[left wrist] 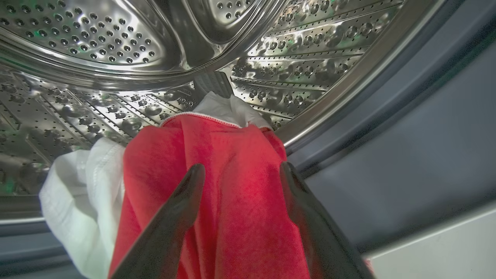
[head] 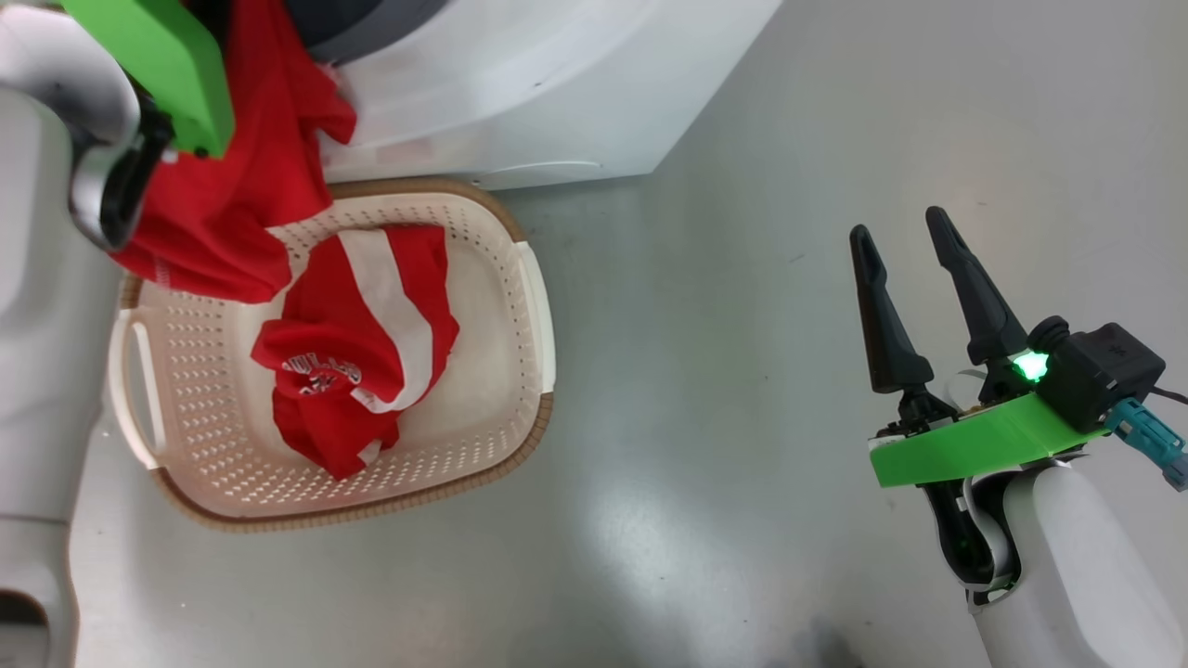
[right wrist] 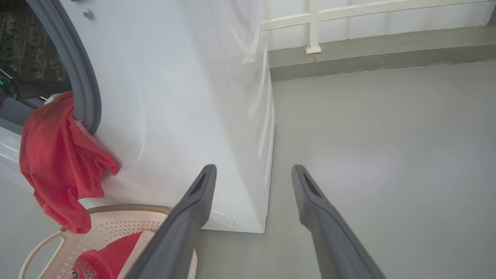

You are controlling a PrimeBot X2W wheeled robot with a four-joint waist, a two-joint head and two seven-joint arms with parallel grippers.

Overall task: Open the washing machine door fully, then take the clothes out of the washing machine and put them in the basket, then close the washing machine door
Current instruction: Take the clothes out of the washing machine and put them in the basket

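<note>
- Jaws of the left gripper point(left wrist: 240, 169) stand wide apart and released, pinching nothing. A red garment point(left wrist: 217, 147) lies between and beyond the two fingers, and I cannot tell whether either finger touches the cloth.
- Left of the left finger, the garment's white part hangs down. Ahead of the fingertips curves the perforated steel drum point(left wrist: 97, 38), and right of the right finger runs the grey gasket point(left wrist: 387, 155).
- From the head camera, that red garment hangs out of the mouth of the washing machine point(head: 520, 83), beside the left arm's green mount. Its lower edge hangs over the far left corner of the basket point(head: 541, 315).
- The basket sits on the floor point(head: 724, 417) just in front of the machine, between the two grippers and much nearer the left one. A red jersey point(head: 362, 343) with a white stripe and white lettering lies crumpled inside it.
- Jaws of the right gripper point(head: 898, 224) are likewise spread and empty, held above bare floor, well apart from the basket to their left.
- Along the right wrist camera, the machine's white front corner stands beyond the left finger. The draped garment and the basket are farther left, and grey floor lies ahead of the right finger.
</note>
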